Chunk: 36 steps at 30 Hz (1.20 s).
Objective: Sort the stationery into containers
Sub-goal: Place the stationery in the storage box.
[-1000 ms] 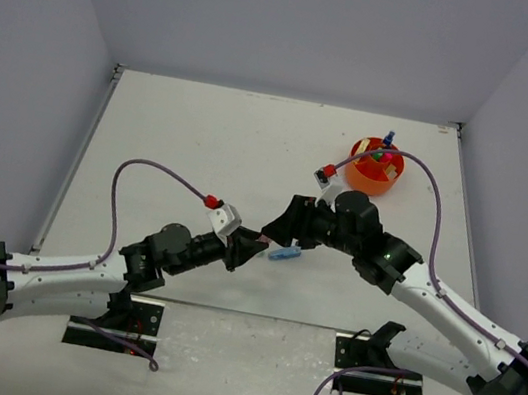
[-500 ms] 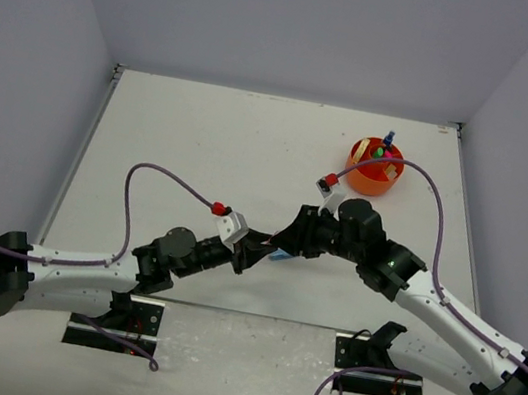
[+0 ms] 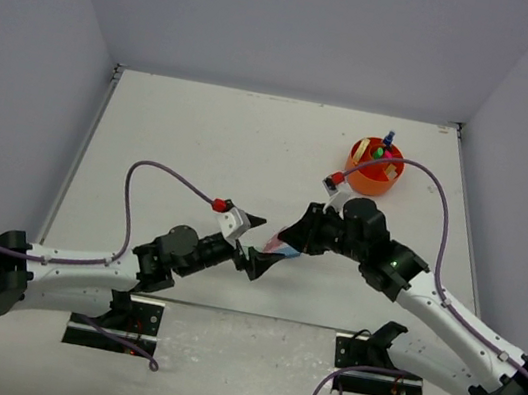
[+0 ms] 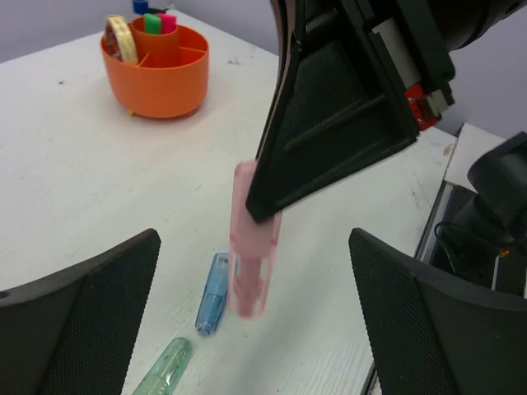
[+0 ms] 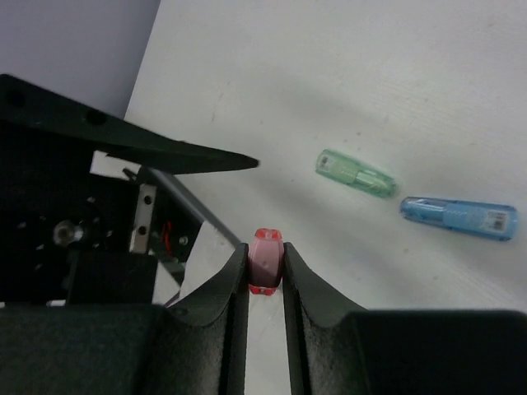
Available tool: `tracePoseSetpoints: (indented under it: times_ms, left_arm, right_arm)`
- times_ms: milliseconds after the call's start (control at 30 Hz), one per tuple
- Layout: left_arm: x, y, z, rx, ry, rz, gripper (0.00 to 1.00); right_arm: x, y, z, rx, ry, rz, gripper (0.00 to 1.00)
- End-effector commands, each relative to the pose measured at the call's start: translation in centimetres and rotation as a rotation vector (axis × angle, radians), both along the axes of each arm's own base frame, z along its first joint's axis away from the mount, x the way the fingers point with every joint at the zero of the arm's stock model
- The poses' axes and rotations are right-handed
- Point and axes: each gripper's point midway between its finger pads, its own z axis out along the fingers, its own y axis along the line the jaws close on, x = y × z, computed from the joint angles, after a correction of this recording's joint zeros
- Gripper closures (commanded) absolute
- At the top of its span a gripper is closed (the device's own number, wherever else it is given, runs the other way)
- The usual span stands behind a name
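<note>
The pink highlighter [image 4: 251, 239] hangs above the worktop [image 3: 201, 147] towards its near edge, pinched in the right gripper [image 5: 265, 257], with the left gripper [image 3: 256, 243] spread wide around it, apparently a handover towards the orange tub [image 3: 368, 180] in the far right corner.

1. The right pincer [image 5: 265, 247] is clamped on a pink highlighter [image 5: 265, 265], seen end-on between its two dark fingers.
2. On the white table [image 5: 370, 74] lie a green highlighter [image 5: 356, 174] and a blue highlighter [image 5: 459, 217], near each other but not touching.
3. The left arm's black finger [image 5: 156, 146] juts in from the upper left.
</note>
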Motion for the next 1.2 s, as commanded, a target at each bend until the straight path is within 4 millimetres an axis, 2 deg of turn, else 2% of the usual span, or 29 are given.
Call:
tracePoseSetpoints:
  times_ms: [0, 33, 67, 100, 133, 167, 200, 267, 333, 433, 500, 600, 767, 900, 1067, 1100, 1167]
  left_arm:
    - [3.4, 2.0, 2.8, -0.041, 0.095, 0.254, 0.00]
    - [4.4, 3.0, 2.3, -0.023, 0.150, 0.346, 0.00]
    - [5.3, 4.5, 1.2, 0.008, 0.223, 0.466, 0.00]
    - [6.1, 6.4, 0.2, 0.042, 0.286, 0.604, 0.00]
    - [6.4, 7.6, -0.5, 0.062, 0.327, 0.688, 0.00]
    - [6.1, 9.1, -2.7, 0.127, 0.391, 0.764, 0.00]
    - [6.0, 9.9, -3.4, 0.158, 0.417, 0.805, 0.00]
    - [5.8, 9.8, -3.6, 0.175, 0.466, 0.831, 0.00]
    - [5.3, 9.8, -4.5, 0.225, 0.503, 0.823, 0.00]
    - [4.3, 9.0, -5.8, 0.257, 0.557, 0.761, 0.00]
    - [3.9, 8.8, -6.4, 0.266, 0.575, 0.740, 0.00]
    - [3.6, 8.9, -7.1, 0.267, 0.581, 0.726, 0.00]
    - [3.6, 9.8, -8.1, 0.208, 0.601, 0.772, 0.00]
    - [3.5, 9.3, -8.4, 0.195, 0.603, 0.744, 0.00]
    - [3.6, 9.0, -8.9, 0.216, 0.607, 0.748, 0.00]
    - [3.6, 9.1, -9.1, 0.216, 0.610, 0.752, 0.00]
    - [3.6, 9.2, -9.2, 0.207, 0.618, 0.762, 0.00]
  right_arm:
    - [7.6, -5.9, 1.8, -0.075, -0.089, -0.288, 1.00]
    - [8.4, -7.0, 1.1, -0.112, -0.075, -0.337, 1.00]
    - [10.4, -9.3, 1.5, -0.147, -0.084, -0.440, 1.00]
    - [12.7, -12.6, 2.4, -0.182, -0.101, -0.574, 1.00]
    - [13.2, -13.9, 2.4, -0.216, -0.107, -0.631, 1.00]
    - [14.7, -16.1, 3.1, -0.244, -0.118, -0.716, 1.00]
    - [15.8, -17.9, 3.5, -0.271, -0.124, -0.788, 1.00]
    - [18.4, -22.0, 3.9, -0.323, -0.118, -0.948, 1.00]
    - [20.5, -23.4, 4.3, -0.326, -0.121, -0.991, 1.00]
    - [23.4, -24.7, 4.9, -0.366, -0.146, -1.030, 1.00]
    - [25.2, -24.7, 3.4, -0.408, -0.115, -1.017, 1.00]
    - [27.1, -24.5, 3.1, -0.422, -0.119, -1.004, 1.00]
    - [28.6, -23.9, 1.0, -0.424, -0.085, -0.978, 1.00]
    - [28.9, -23.8, -0.6, -0.433, -0.071, -0.973, 1.00]
    - [29.4, -23.6, -1.9, -0.442, -0.047, -0.960, 0.88]
    - [29.4, -23.5, -2.2, -0.442, -0.042, -0.954, 0.82]
    - [29.2, -23.3, -2.6, -0.440, -0.028, -0.951, 0.57]
